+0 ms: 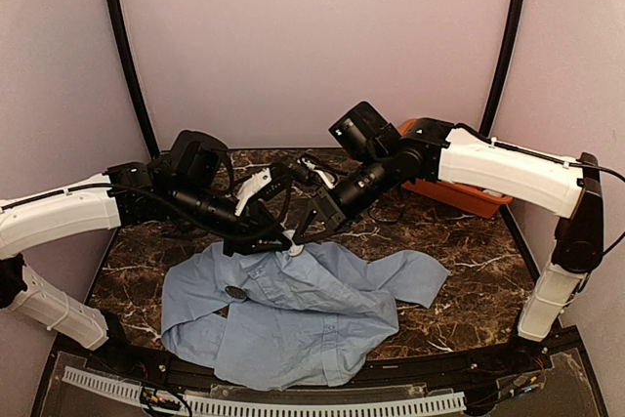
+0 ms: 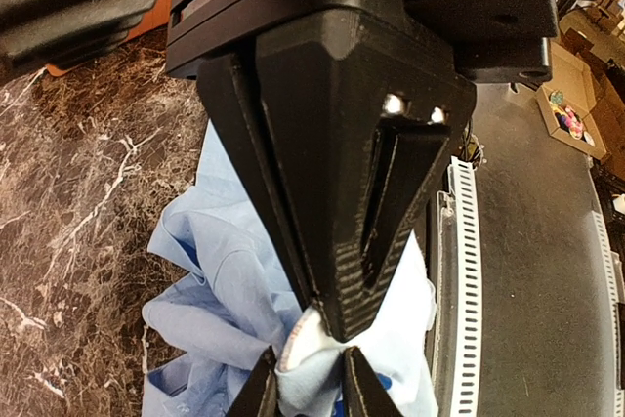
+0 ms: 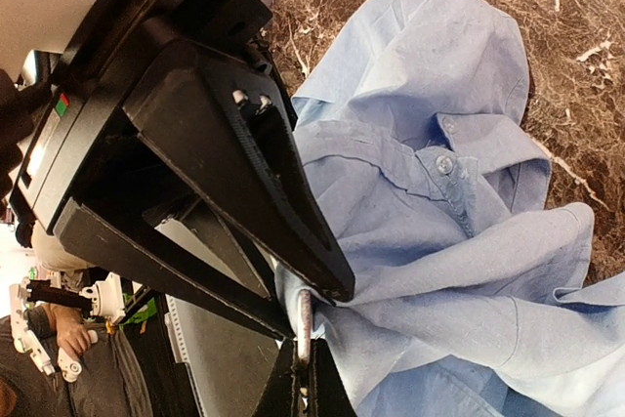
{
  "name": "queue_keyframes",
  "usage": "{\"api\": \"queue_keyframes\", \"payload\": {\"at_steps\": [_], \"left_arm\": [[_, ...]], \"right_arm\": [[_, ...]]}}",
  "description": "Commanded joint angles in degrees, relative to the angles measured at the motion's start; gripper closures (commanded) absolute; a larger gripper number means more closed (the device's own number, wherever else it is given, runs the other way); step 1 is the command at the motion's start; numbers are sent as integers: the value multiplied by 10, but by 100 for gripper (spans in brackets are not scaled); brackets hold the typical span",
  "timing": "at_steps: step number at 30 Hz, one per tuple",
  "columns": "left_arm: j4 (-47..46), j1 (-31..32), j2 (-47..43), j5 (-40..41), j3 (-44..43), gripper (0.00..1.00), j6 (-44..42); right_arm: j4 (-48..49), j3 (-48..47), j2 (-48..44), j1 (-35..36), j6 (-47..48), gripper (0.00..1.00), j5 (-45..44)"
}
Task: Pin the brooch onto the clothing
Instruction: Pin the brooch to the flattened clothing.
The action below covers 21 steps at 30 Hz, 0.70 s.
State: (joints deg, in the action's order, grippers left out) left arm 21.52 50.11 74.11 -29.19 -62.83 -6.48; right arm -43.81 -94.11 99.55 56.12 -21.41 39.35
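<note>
The light blue shirt (image 1: 293,314) lies crumpled on the marble table (image 1: 469,261). A small dark round disc, the brooch (image 1: 235,292), rests on its left part, apart from both grippers. My left gripper (image 1: 289,245) and right gripper (image 1: 299,238) meet tip to tip over the shirt's upper edge. In the left wrist view my left gripper (image 2: 327,324) is part open around a small pale disc (image 2: 301,349) wrapped in fabric. In the right wrist view my right gripper (image 3: 312,308) pinches a fold of the shirt (image 3: 439,271), and the thin disc (image 3: 305,324) shows edge-on.
An orange-red item (image 1: 459,192) lies at the back right behind the right arm. A white perforated rail (image 1: 293,405) runs along the front edge, and also shows in the left wrist view (image 2: 459,271). Curtain walls close the sides and back.
</note>
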Motion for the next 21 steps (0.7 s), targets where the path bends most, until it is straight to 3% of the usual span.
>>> {"api": "queue_keyframes", "payload": {"at_steps": [1,21], "left_arm": [[35,0,13,27,-17,78,-17],[86,6,47,48,-51,78,-23]], "right_arm": [[18,-26,-1,12,14,100,16],[-28,-59,23,22,37,100,-28]]}}
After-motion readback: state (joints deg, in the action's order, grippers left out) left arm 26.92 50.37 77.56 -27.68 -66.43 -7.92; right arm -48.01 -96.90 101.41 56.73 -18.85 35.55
